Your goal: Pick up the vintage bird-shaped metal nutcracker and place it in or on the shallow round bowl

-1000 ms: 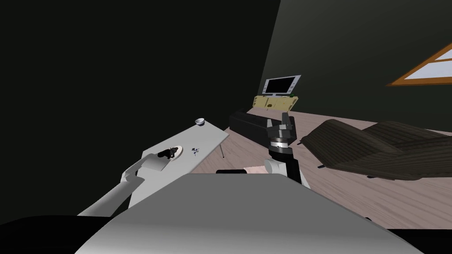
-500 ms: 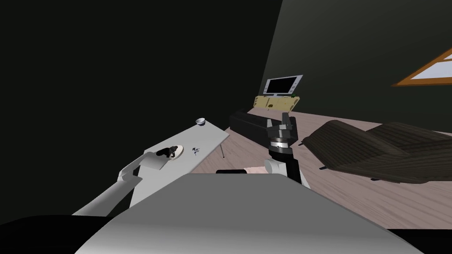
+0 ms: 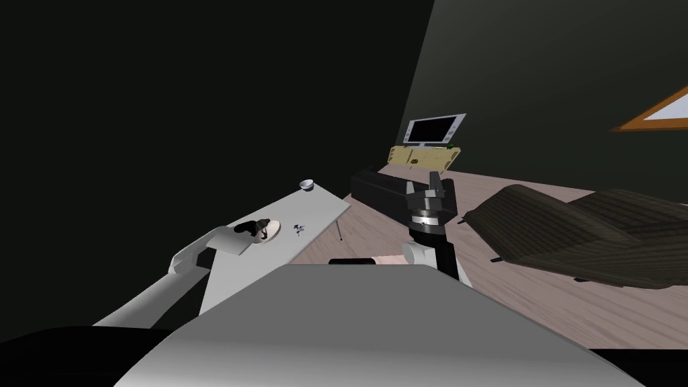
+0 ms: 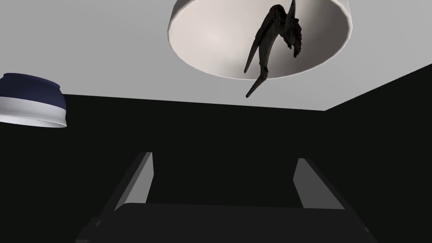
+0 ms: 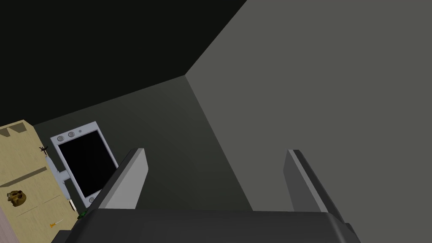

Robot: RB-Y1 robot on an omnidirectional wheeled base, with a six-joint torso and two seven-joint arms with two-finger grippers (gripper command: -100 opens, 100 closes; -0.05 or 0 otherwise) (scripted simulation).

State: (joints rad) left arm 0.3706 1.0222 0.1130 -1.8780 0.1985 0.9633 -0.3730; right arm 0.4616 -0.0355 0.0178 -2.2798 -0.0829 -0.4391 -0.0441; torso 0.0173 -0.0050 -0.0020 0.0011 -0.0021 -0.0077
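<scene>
Grey tabletop (image 3: 316, 208): navy-and-white bowl (image 3: 306, 184) at its far corner. Small dark bluish item (image 3: 297, 229) mid-top, nearer the right edge, too small to identify. Beyond the far end: low black block (image 3: 379, 188) on the wood floor (image 3: 537, 295), and a TV (image 3: 434, 129) on a pale wood stand (image 3: 424, 156). Dark ribbed lounger (image 3: 578, 228) to the right. Wood-framed window (image 3: 655, 115) on the wall.

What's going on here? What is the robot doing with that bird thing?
The dark bird-shaped nutcracker lies in the shallow round bowl on the grey table, with its thin handles poking over the rim. The robot's left gripper is open and empty, a little way off from the bowl. The right gripper is open too, held up beside the table. The job looks done.
</scene>
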